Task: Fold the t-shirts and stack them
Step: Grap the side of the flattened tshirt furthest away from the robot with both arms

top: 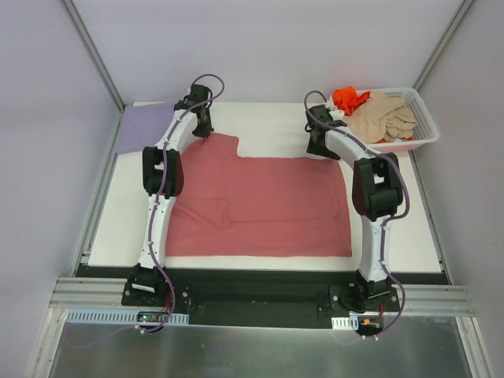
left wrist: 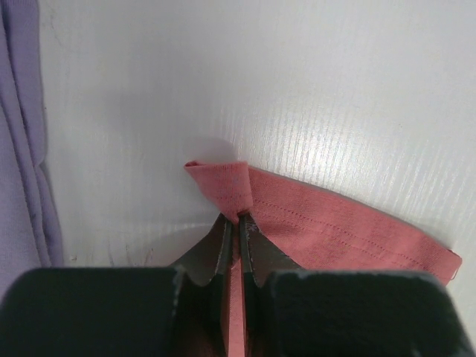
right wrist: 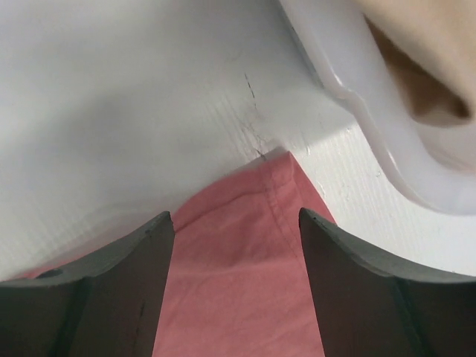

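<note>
T-shirt (top: 260,201), rose-red, flat on tabletop (top: 268,130). Left hand (left wrist: 238,222) clamped on far-left corner; right hand (right wrist: 234,217) apart, straddling far-right corner beside basket (right wrist: 335,67). Risk: thin pinch slips, or right closes on bare tabletop, skewing fold.

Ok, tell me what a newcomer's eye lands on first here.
The rose-red t-shirt lies spread across the white table. The left gripper is shut on one far corner; the right gripper straddles the other, jaws open. A basket holding a beige tee and an orange tee sits far right.
</note>
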